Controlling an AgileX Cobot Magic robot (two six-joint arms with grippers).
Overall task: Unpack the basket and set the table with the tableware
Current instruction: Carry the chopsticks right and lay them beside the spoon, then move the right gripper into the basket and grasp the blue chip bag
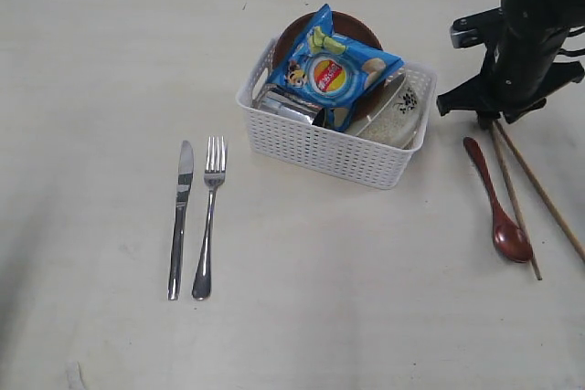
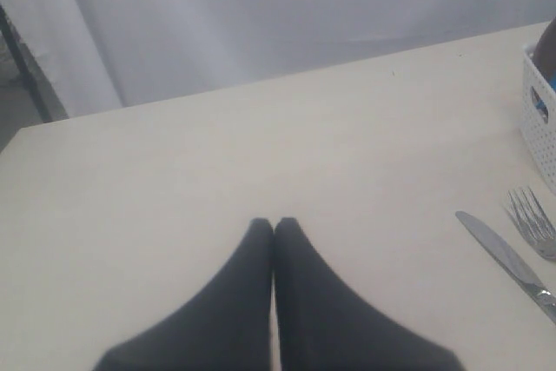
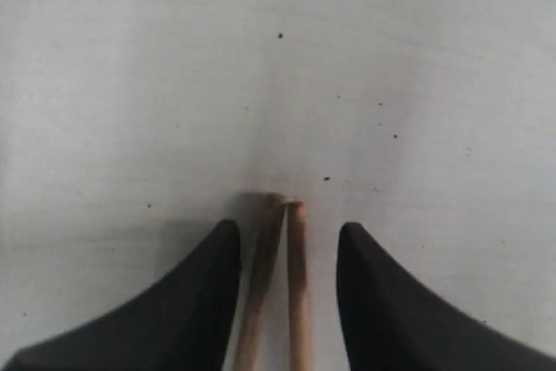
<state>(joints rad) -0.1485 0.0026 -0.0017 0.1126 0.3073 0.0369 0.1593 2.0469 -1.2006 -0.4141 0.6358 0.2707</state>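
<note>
Two chopsticks (image 3: 295,301) lie between parted jaws of the right gripper (image 3: 287,225); a crooked lift-off could knock them into the spoon (image 1: 494,198).

Lab-style robot test bench, large pale cream table (image 1: 91,61) as work surface, plain grey-white backdrop (image 2: 304,6) close behind it, black robot arm (image 1: 535,34) over one side, dark stand leg (image 2: 24,58) beside the backdrop.

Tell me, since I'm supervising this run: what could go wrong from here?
The open right gripper straddles the ends of the chopsticks; a careless withdrawal could nudge them, and one lies right beside the spoon. In the basket, the chip bag covers the plate and bowl, so pulling those out may drag it along.
</note>
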